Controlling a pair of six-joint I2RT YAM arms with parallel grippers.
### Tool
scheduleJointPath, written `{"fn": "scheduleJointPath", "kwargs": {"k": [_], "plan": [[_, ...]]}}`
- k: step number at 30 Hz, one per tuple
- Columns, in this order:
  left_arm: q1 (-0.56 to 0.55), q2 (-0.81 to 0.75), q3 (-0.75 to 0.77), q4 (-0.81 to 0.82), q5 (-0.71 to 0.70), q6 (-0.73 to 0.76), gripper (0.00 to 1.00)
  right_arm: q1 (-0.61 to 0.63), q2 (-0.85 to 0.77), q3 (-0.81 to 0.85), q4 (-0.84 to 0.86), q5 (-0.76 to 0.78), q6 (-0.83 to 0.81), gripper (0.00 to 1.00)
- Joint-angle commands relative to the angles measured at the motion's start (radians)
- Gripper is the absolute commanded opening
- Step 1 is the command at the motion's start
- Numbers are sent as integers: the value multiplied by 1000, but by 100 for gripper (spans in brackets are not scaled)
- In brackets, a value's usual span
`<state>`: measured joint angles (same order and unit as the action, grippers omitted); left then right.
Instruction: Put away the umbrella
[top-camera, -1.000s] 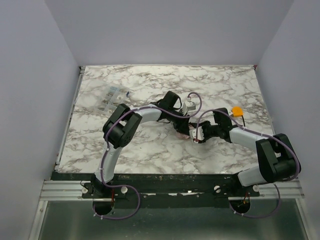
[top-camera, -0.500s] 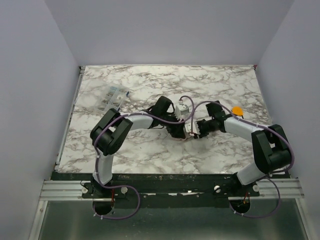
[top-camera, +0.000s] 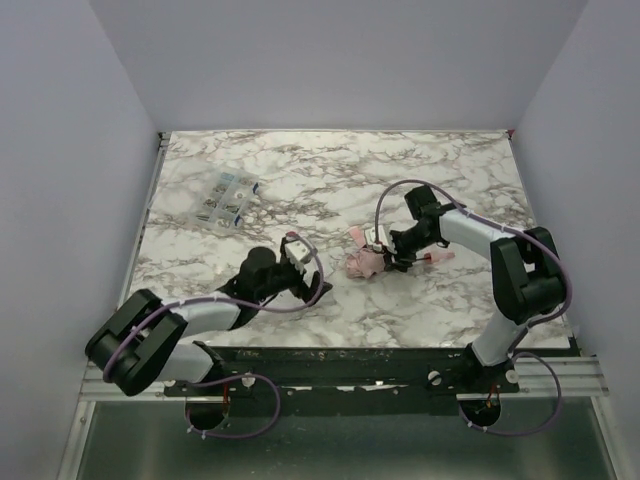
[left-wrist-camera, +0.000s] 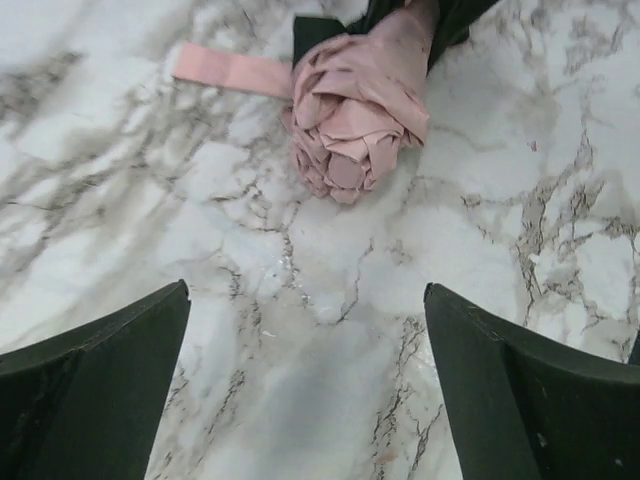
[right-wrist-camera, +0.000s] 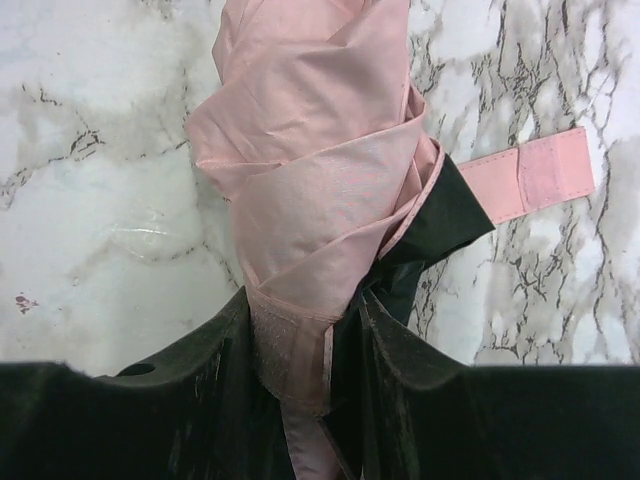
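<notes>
The pale pink fabric compact umbrella (right-wrist-camera: 310, 180) lies on its side on the white, grey-veined marble tabletop (top-camera: 300, 170), a little right of centre. Its rolled canopy end points toward the left arm. The right gripper (right-wrist-camera: 305, 340) pinches the bundle, with both dark fingers (right-wrist-camera: 215, 350) pressed into loose folds of cloth. Whether they also catch the thin shaft inside cannot be told. If they hold fabric only, a pull or lift would probably let the cloth slide or unwind while the heavier core sags out. The flat pink strap (right-wrist-camera: 530, 175) lies unfastened on the marble beside a dark band (right-wrist-camera: 440, 225) of the canopy, so nothing binds the roll. Any twist from the right wrist could therefore open the pleats. The strap is thin and flat against the stone, which makes it hard to pinch, and a low pass might scrape the table or shove the strap aside. The left gripper (left-wrist-camera: 310, 380) is spread wide with nothing between its fingers, near the rolled tip but apart from it. Coming in too fast, it could push the umbrella against the right gripper's hold and loosen that grip. A clear plastic packet (top-camera: 225, 198) sits well apart at the far left and poses little risk.
</notes>
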<state>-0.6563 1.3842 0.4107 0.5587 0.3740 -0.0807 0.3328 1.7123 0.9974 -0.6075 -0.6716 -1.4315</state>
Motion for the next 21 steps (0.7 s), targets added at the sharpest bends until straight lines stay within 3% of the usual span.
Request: {"fn": "scheduleJointPath", "kwargs": {"k": [1,5,8,10,17,21], "plan": [[4,-92,-225,583,-148,-21,99,28,154,-2,-381,70,106,13],[-48,-15,-233,660,109,149,89,49,225,36,-409,61,156,13],[-246,33,-231,603,-27,477,89,49,254,41,-404,60,176,13],[-321,67,-198,533,-104,577,88,51,261,40,-396,54,186,12],[-467,266,-40,519,-445,841,87,51,289,50,-395,63,200,12],[-473,358,42,556,-504,879,85,51,284,46,-393,62,199,12]]}}
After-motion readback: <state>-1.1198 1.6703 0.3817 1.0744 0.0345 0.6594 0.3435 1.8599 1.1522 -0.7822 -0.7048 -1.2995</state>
